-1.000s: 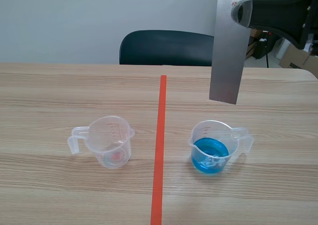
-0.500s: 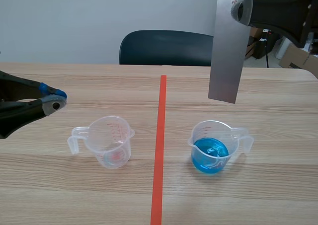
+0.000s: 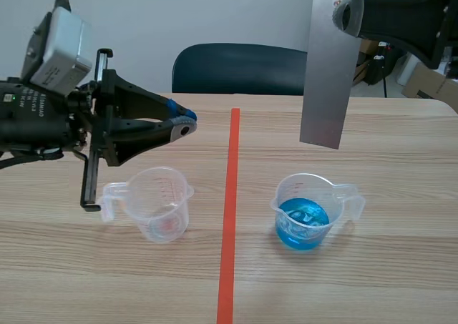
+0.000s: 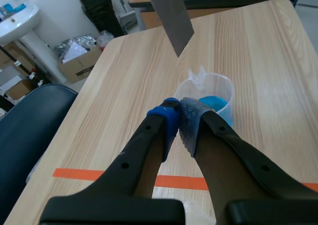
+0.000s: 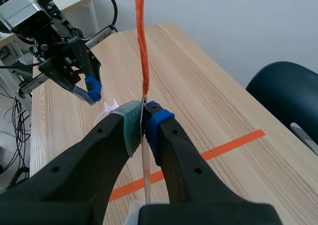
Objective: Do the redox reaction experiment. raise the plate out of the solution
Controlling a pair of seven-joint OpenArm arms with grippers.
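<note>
A grey metal plate (image 3: 328, 74) hangs upright in the air, clear of the beaker of blue solution (image 3: 306, 212) that stands below it. My right gripper (image 3: 343, 13) is shut on the plate's top edge. In the right wrist view the plate (image 5: 141, 46) shows edge-on as a thin strip between the pads of the right gripper (image 5: 143, 113). My left gripper (image 3: 183, 124) is shut on nothing and hovers above the empty clear beaker (image 3: 159, 202). From the left wrist, the left gripper (image 4: 178, 116) points toward the blue beaker (image 4: 210, 97) and the plate (image 4: 169, 14).
An orange-red tape line (image 3: 230, 209) runs down the middle of the wooden table (image 3: 401, 267) between the two beakers. A dark chair (image 3: 240, 68) stands behind the far edge. Boxes and clutter lie beyond the table at the right.
My left arm has come in from the left and moved right and upward to above the empty beaker. The plate and the right arm have stayed in place.
</note>
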